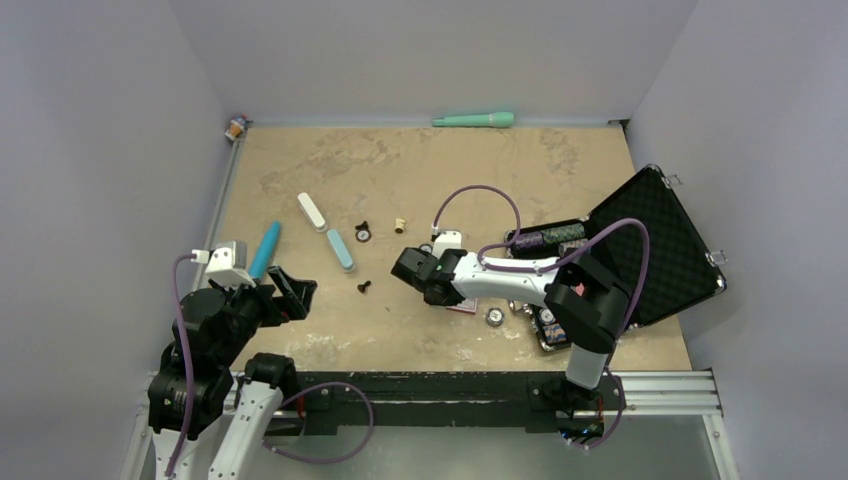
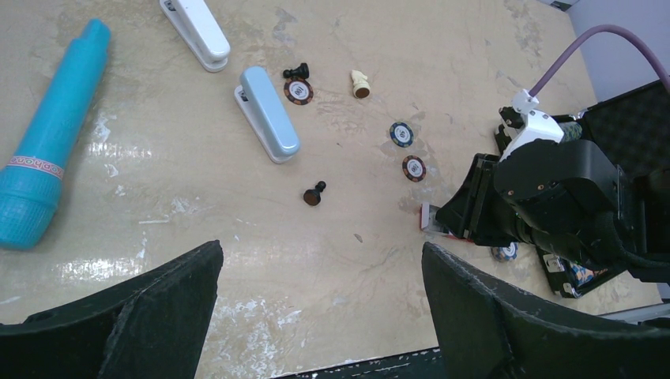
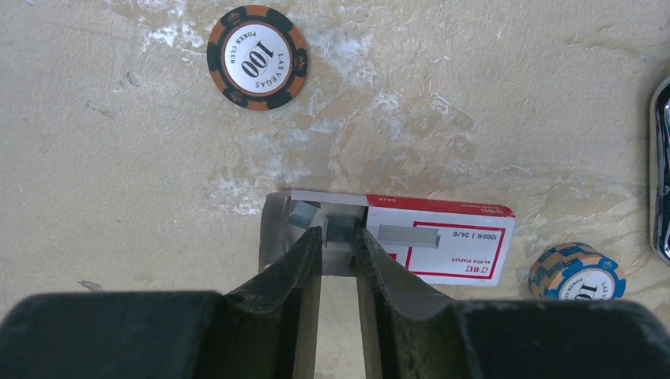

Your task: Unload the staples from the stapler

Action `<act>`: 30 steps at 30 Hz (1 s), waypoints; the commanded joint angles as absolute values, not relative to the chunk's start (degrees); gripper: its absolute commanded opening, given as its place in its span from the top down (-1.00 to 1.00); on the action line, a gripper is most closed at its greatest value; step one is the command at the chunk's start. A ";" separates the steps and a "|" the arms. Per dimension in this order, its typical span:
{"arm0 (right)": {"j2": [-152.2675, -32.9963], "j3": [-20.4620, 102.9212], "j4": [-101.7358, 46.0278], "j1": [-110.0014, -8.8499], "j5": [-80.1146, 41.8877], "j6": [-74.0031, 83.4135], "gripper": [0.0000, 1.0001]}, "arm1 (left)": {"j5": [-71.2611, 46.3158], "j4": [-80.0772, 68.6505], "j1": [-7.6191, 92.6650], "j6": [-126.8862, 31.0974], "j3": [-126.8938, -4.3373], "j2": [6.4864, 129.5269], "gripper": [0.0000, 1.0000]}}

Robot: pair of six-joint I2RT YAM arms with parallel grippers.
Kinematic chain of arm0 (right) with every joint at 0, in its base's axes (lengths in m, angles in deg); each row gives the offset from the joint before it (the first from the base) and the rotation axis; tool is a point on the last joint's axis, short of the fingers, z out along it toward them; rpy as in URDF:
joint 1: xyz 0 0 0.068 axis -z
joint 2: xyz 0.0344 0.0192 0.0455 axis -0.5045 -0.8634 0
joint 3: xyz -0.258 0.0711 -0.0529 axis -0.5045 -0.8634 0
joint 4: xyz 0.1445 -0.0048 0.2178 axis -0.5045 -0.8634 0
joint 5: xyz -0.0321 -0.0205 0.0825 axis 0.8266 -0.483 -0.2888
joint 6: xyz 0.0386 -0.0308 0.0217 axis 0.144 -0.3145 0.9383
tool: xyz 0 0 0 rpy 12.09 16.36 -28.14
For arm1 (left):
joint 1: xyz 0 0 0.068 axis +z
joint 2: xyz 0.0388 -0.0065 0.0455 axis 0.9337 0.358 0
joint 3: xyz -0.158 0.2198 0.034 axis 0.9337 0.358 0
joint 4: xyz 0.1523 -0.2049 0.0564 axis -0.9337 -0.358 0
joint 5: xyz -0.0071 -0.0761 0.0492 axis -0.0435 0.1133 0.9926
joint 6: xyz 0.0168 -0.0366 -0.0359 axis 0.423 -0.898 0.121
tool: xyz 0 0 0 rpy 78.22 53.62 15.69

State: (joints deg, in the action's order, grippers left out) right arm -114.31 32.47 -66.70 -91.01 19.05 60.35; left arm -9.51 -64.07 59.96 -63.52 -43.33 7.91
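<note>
Two staplers lie at the left middle of the table, one white (image 1: 312,211) and one light blue (image 1: 340,249); the left wrist view also shows the white one (image 2: 195,30) and the blue one (image 2: 269,122). My right gripper (image 3: 341,237) is over the slid-open tray of a red-and-white staple box (image 3: 458,241). Its jaws are nearly closed around a short grey strip of staples (image 3: 342,227). Another strip (image 3: 302,213) lies in the tray beside it. My left gripper (image 2: 321,268) is open and empty, high over the near left of the table.
A large bright blue bottle-shaped object lies left of the staplers and a teal one (image 1: 473,120) at the back wall. Chess pieces (image 2: 314,193) and poker chips (image 3: 257,57) are scattered mid-table. An open black case (image 1: 655,245) stands at the right.
</note>
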 commanded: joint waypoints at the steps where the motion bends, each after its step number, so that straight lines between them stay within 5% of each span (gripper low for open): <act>1: -113.97 34.24 -66.23 -91.03 21.27 60.57 0.47 | -9.13 -62.24 60.23 -62.77 -43.28 8.61 -0.98; 23: -107.02 34.58 -71.07 -91.12 23.29 62.19 0.25 | -9.57 -61.97 60.23 -62.59 -43.13 9.71 -0.98; 26: -103.89 32.14 -68.98 -91.06 22.02 60.72 0.00 | -9.87 -61.39 60.23 -62.68 -42.65 10.92 -1.00; 30: -100.34 29.72 -65.44 -91.14 20.00 57.50 -0.82 | -9.62 -61.60 60.23 -62.74 -42.90 14.95 -1.00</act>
State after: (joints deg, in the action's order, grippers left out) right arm -104.19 31.75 -68.38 -91.01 20.30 59.89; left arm -9.56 -64.00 59.96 -63.52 -43.20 10.64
